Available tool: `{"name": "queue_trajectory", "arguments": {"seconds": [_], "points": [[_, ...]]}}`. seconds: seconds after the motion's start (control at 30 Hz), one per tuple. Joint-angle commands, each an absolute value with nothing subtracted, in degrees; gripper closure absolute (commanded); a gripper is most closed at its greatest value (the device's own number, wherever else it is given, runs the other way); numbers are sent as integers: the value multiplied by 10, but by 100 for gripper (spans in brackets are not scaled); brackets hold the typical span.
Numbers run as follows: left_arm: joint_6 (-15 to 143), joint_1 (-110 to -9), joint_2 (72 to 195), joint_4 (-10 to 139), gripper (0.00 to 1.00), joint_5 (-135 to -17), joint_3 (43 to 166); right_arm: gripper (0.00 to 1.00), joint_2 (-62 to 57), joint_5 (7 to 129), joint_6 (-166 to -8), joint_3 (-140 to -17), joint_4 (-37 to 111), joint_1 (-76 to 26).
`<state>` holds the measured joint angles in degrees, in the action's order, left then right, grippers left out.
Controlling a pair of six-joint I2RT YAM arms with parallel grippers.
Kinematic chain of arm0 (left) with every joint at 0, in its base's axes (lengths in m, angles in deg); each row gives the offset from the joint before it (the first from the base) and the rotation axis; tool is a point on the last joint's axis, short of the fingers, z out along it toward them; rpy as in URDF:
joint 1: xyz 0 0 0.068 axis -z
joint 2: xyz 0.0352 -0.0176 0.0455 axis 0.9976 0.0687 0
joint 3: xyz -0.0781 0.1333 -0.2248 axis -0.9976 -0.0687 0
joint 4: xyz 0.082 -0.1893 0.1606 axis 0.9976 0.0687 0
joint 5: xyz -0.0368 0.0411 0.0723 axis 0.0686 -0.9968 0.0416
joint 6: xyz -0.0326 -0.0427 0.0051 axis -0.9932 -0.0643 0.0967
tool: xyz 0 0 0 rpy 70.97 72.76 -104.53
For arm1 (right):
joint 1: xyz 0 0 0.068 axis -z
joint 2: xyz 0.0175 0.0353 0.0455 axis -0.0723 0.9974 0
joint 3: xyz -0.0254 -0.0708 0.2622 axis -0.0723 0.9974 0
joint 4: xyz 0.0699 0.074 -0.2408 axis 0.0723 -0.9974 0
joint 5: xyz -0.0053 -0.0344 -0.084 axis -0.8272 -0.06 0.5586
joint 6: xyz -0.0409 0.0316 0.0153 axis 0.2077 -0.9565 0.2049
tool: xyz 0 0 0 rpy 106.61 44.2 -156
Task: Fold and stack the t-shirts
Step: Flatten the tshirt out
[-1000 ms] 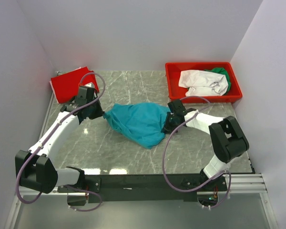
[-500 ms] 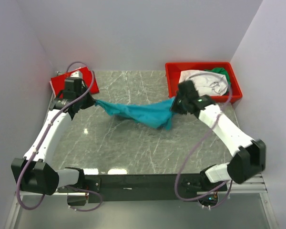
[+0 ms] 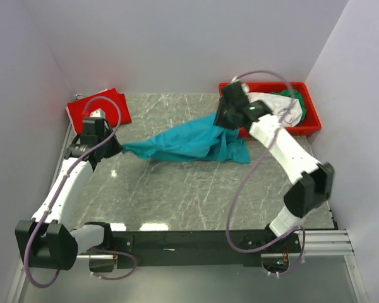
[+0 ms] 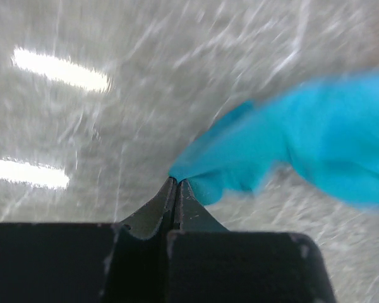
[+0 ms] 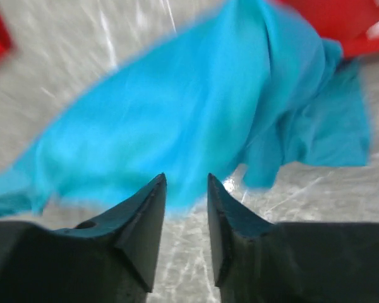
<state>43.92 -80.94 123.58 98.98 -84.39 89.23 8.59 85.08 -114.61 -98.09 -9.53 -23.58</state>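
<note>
The table (image 3: 177, 189) is taken up mostly by the teal t-shirt (image 3: 183, 142). A second ago it was a bunched heap between the two arms. Since then the right arm has lifted toward the bin, and the shirt now lies as a long, loose band from left of centre toward the red bin (image 3: 309, 130). Its right end is slumped in a fold just in front of the bin's near-left corner. I judge this a spreading step: the shirt is longer but still wrinkled and not square, so no fold has begun.

The white t-shirt (image 3: 287, 112) and green t-shirt (image 3: 294, 95) wait in the bin. The red t-shirt (image 3: 76, 112) lies at the far-left corner.

The right gripper (image 3: 227, 123) has swung back toward the bin and sits above the shirt's right end. In its wrist view the right gripper (image 5: 185, 180) has its fingers parted, with nothing between them that I can see, so it has let go. The teal cloth lies beyond and below its tips.

The left gripper (image 3: 115, 148) is clenched. In the left wrist view its fingers (image 4: 158, 208) are pressed together, pinching the shirt's narrow left tip, and the cloth trails off to the right.
</note>
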Motion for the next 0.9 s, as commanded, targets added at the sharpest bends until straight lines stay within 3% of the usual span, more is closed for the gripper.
{"name": "queue_trajectory", "arguments": {"seconds": [0.0,0.27,0.4,0.87], "points": [[452,-813,1259,974,100,-811,861,58,87,843,-1161,-928,-117,-267],[459,-813,1299,949,100,-794,828,53,3,778,-1219,-679,-20,-237],[465,-814,1314,948,100,-791,834,54,13,779,-1221,-634,27,-230],[471,-817,1326,953,100,-790,838,53,158,787,-1185,-694,75,-211]]}}
